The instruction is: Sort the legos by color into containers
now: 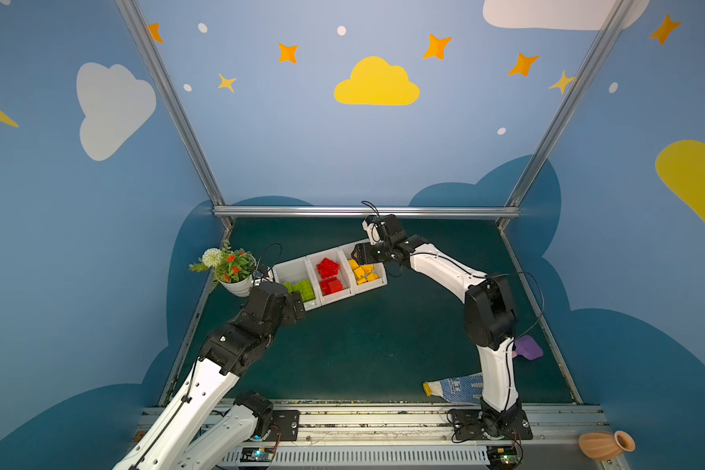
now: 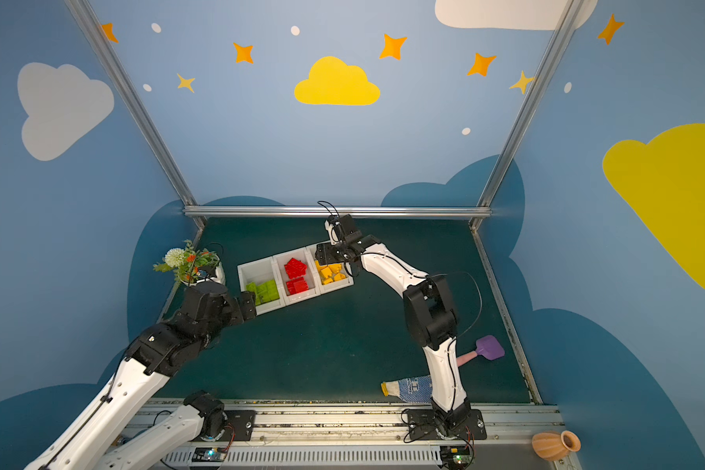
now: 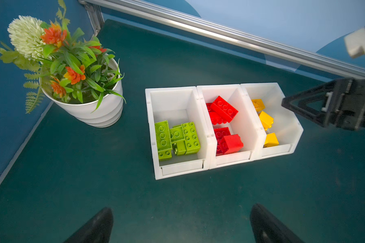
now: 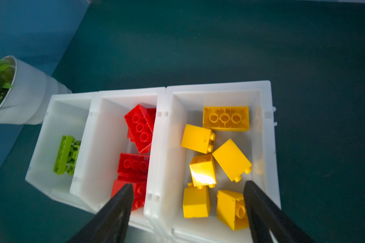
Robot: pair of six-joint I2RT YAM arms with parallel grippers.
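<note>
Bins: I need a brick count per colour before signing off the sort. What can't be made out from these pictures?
- Green legos: right wrist view, mostly hidden by the wall of the green bin.
- Red legos: right wrist view, piled; the right gripper overlaps the nearest.
- Yellow legos: left wrist view, the dividing wall hides several.
- Both top views: bricks too small to count; the left arm covers the green bin's corner.

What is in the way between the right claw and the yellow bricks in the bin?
Nothing visible. The right gripper hangs open directly above the yellow legos, which lie loose in the end container. In the right wrist view, only open space shows between the gripper and the bricks.
</note>
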